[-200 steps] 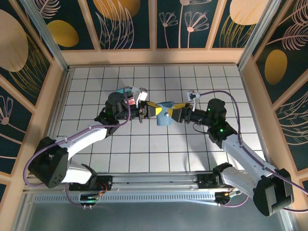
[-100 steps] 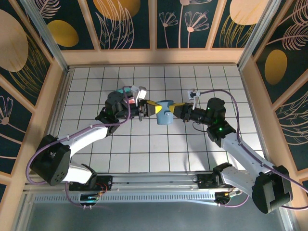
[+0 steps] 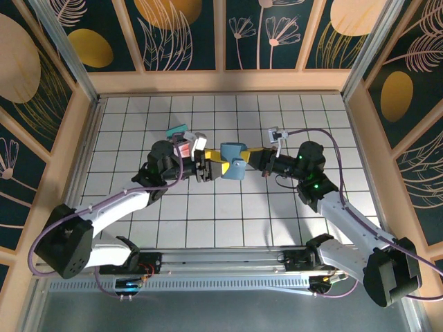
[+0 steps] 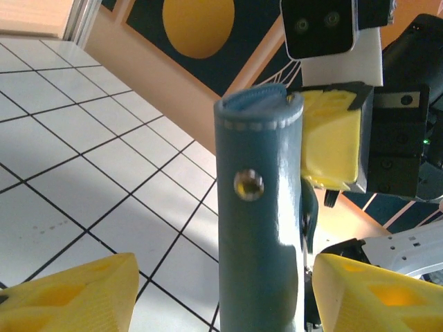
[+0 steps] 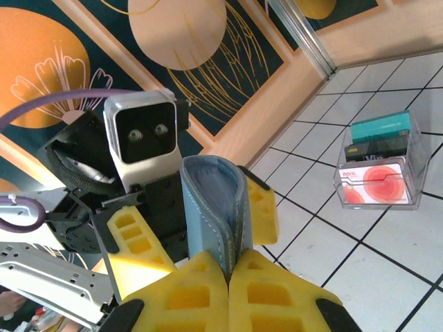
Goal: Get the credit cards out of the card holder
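The card holder [image 3: 232, 160] hangs folded above the tiles in the middle of the floor, dark teal with a snap stud. My right gripper [image 3: 248, 160] is shut on its open edge [image 5: 211, 200], yellow fingertips [image 5: 187, 290] pressed together on it. My left gripper [image 3: 212, 166] is open, one finger on each side of the holder's spine [image 4: 266, 221] without touching it. The credit cards [image 5: 377, 162], teal, black and red-pink, sit in a clear plastic box on the floor behind my left wrist [image 3: 181, 140].
A wooden wall [image 3: 221, 81] runs along the back and wooden walls stand at both sides. White tiles [image 3: 228, 214] lie bare between the grippers and the arm bases.
My right gripper has closed on the card holder. My left gripper has let go of it and opened. The left arm has dropped a little, uncovering the cards behind it.
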Motion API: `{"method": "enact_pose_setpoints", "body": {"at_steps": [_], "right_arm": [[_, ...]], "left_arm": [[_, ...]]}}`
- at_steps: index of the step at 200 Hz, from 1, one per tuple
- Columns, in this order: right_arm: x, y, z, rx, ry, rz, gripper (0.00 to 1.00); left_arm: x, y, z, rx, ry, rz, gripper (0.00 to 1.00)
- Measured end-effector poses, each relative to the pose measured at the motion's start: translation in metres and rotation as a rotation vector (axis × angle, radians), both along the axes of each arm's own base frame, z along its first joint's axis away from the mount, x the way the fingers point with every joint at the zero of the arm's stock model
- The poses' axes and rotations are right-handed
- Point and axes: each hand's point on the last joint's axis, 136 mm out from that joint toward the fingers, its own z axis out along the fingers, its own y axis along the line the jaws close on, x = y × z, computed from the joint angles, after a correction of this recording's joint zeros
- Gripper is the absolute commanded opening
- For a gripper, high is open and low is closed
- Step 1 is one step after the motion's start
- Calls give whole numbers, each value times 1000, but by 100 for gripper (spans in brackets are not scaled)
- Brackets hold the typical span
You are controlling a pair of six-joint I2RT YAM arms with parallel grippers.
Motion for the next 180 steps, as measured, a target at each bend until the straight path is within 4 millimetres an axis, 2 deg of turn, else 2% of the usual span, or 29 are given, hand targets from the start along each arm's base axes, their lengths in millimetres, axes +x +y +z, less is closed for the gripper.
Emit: {"method": "enact_pose_setpoints", "body": {"at_steps": [41, 63, 83, 118, 150, 159, 170, 180], "right_arm": [[1, 1, 0, 13, 11, 1, 0], [1, 2, -1, 13, 21, 4, 0], [2, 2, -3, 12, 29, 2, 0], [5, 2, -5, 8, 36, -14, 0], [9, 0, -6, 4, 36, -40, 0], [10, 1, -8, -1, 39, -46, 8], [12, 1, -11, -14, 49, -62, 26], [14, 1, -14, -33, 56, -81, 31]], "left_arm": [[-4, 2, -10, 8, 32, -6, 61], [-5, -1, -11, -2, 50, -23, 55], [-4, -4, -15, -10, 72, -38, 45], [-6, -7, -14, -31, 89, -67, 18], [-7, -7, -11, -40, 88, -71, 4], [-6, -7, -12, -38, 91, -66, 1], [-3, -7, -15, -30, 95, -49, 0], [-2, -7, -18, -18, 97, -35, 0]]}}
